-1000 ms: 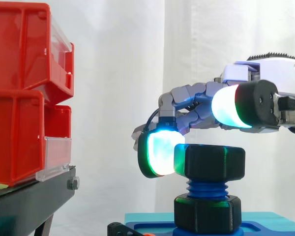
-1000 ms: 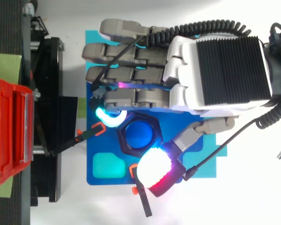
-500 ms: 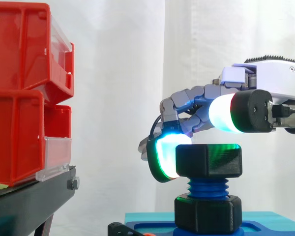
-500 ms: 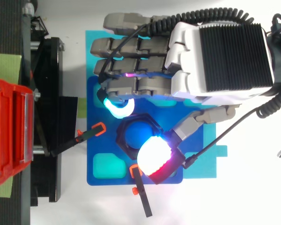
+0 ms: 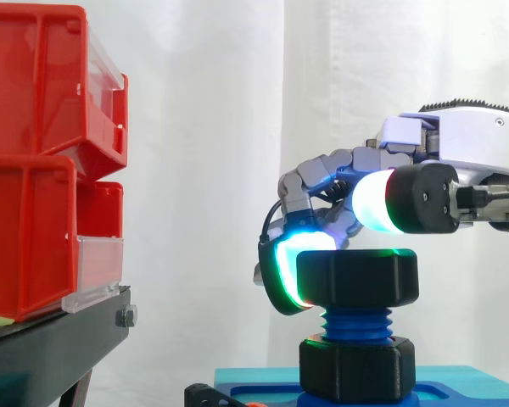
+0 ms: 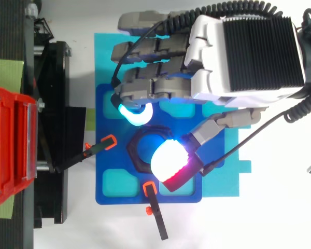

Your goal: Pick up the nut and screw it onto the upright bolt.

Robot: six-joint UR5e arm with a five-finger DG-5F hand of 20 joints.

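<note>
A black hex nut (image 5: 356, 280) sits on the blue threaded upright bolt (image 5: 355, 322), above a second black hex piece (image 5: 352, 369) at the bolt's foot. From above, the nut (image 6: 137, 155) rings the blue bolt top (image 6: 145, 150). My hand (image 5: 458, 144) reaches in from the right with its fingers curled over the nut. A cyan-glowing fingertip (image 5: 287, 271) presses the nut's left, far side (image 6: 133, 113). The thumb pad (image 6: 168, 158), glowing white and red, lies over the nut's near top edge.
Red bins (image 5: 34, 161) stand stacked on the black stand (image 5: 51, 348) at the left. The bolt rises from a blue fixture plate (image 6: 106, 166) on a teal mat (image 6: 103, 52). Two black clamps with orange tips (image 6: 101, 146) (image 6: 154, 207) lie by the plate's left and front edges.
The fingers have curled tighter and the thumb pad has slid left, from beside the nut to over its top. The nut has turned slightly on the bolt.
</note>
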